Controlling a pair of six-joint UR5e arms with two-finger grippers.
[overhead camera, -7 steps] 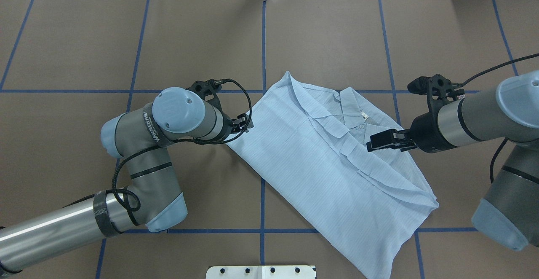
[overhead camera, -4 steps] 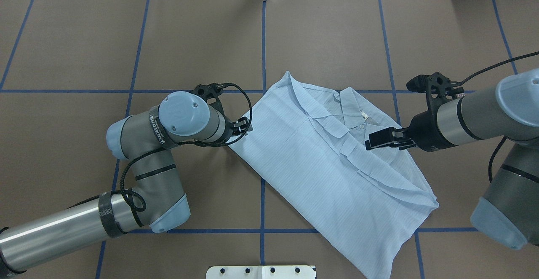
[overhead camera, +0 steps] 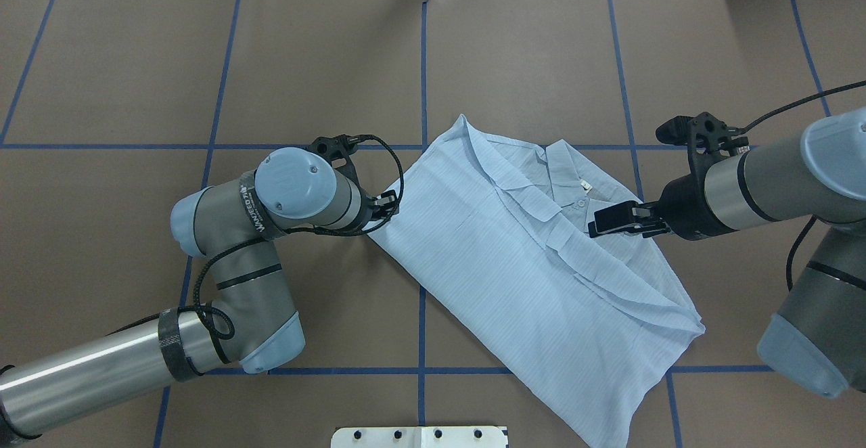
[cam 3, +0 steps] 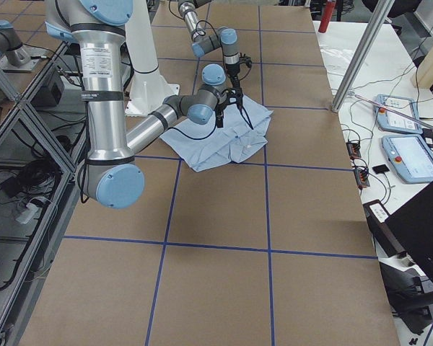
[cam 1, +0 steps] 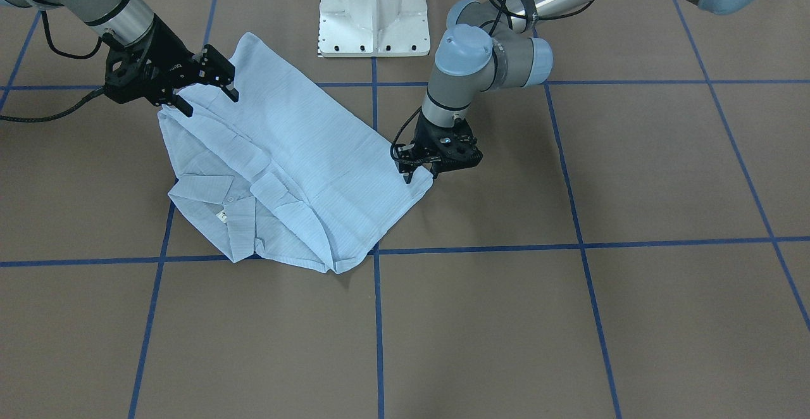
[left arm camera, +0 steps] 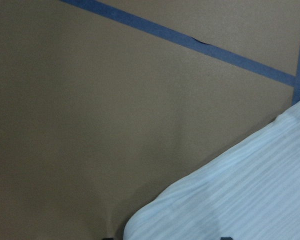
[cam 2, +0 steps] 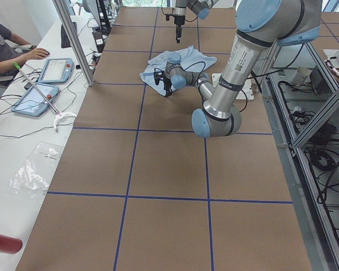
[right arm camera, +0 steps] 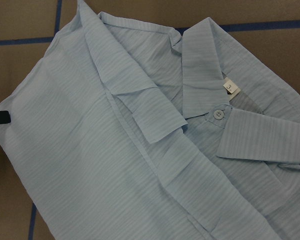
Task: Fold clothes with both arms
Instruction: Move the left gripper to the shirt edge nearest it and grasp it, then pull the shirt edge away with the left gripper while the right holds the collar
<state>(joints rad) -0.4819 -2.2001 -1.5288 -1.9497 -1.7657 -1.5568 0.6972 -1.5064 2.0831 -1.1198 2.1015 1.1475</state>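
Loosely folded, the crinkly striped shirt (overhead camera: 487,265) (pointed collar) lies beneath spread right hand (cam 1: 212,106), beside spread left hand (cam 1: 422,175).

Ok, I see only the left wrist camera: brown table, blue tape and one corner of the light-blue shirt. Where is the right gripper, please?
Observer: The right gripper is open, over the opposite side of the shirt.
Operator: How does the shirt lie?
Observer: Slanted on the table, its sides folded inward, the collar facing up at the shirt's far end in the overhead view.
Operator: And is my left gripper on the cloth?
Observer: The left gripper points down right at that corner's edge. Contact I cannot judge.
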